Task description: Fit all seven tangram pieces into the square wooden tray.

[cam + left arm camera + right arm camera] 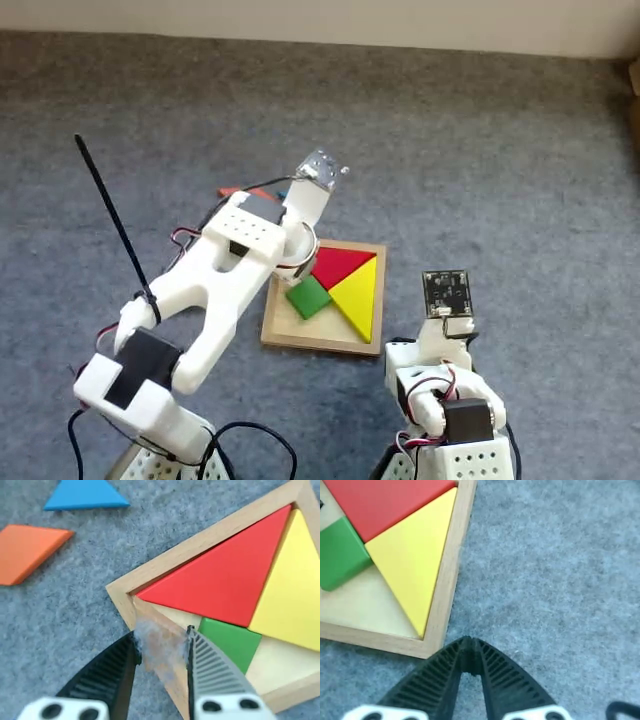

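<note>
The square wooden tray (pixel 320 345) (pixel 165 562) (pixel 451 580) holds a red triangle (pixel 338 265) (pixel 225 580) (pixel 380 500), a yellow triangle (pixel 358 295) (pixel 292 590) (pixel 410 555) and a green square (pixel 308 297) (pixel 232 642) (pixel 337 550). My left gripper (pixel 162 635) hangs over the tray's wall beside the bare corner slot. It is shut on a small, blurred pale grey piece (pixel 160 647). A blue triangle (pixel 85 494) and an orange parallelogram (pixel 27 550) lie on the carpet beyond the tray. My right gripper (pixel 470 652) is shut and empty, just off the tray's near right corner.
Grey carpet surrounds the tray, with open room to the right and at the back. The left arm (pixel 215 290) reaches across the tray's left side, with its cables (pixel 250 190) behind it. A thin black rod (pixel 110 215) slants up at the left.
</note>
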Controlling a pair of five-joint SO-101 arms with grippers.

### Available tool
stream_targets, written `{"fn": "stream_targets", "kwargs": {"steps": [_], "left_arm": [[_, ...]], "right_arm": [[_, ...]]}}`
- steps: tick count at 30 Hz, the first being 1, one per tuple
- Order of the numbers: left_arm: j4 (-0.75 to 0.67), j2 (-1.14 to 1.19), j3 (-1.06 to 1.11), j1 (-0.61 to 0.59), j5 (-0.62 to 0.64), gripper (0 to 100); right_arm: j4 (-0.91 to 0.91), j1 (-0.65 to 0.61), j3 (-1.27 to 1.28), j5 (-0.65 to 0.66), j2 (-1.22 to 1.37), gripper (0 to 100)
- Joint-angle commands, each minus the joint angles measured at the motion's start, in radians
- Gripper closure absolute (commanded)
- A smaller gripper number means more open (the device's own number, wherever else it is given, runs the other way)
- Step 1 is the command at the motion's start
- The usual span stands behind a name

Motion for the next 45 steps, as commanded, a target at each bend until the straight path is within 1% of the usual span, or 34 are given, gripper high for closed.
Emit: {"fn": "stream_targets", "kwargs": {"steps": [1,8,12,15,29,37,45], "left_arm": [[-0.02,-0.007,-0.004,0.021,-0.012,98],[-0.015,0.001,-0.004,0.021,-0.012,97],[-0.015,-0.001,0.004,0.013,-0.009,88],[-0.015,-0.001,0.005,0.013,-0.008,84],[-0.014,-0.007,0.005,0.013,-0.005,83],[0.014,-0.013,-0.004,-0.007,-0.005,84],[0.008,-0.193,0.12,-0.013,-0.003,84]], "right_arm": [[0.007,0.008,0.15,-0.005,-0.016,98.4],[0.007,0.008,0.15,-0.005,-0.016,98.4],[0.007,0.008,0.15,-0.005,-0.016,98.4],[0.007,0.008,0.15,-0.005,-0.016,98.4],[0.007,0.008,0.15,-0.005,-0.016,98.4],[0.007,0.008,0.15,-0.005,-0.016,98.4],[0.007,0.008,0.15,-0.005,-0.016,98.4]]}}
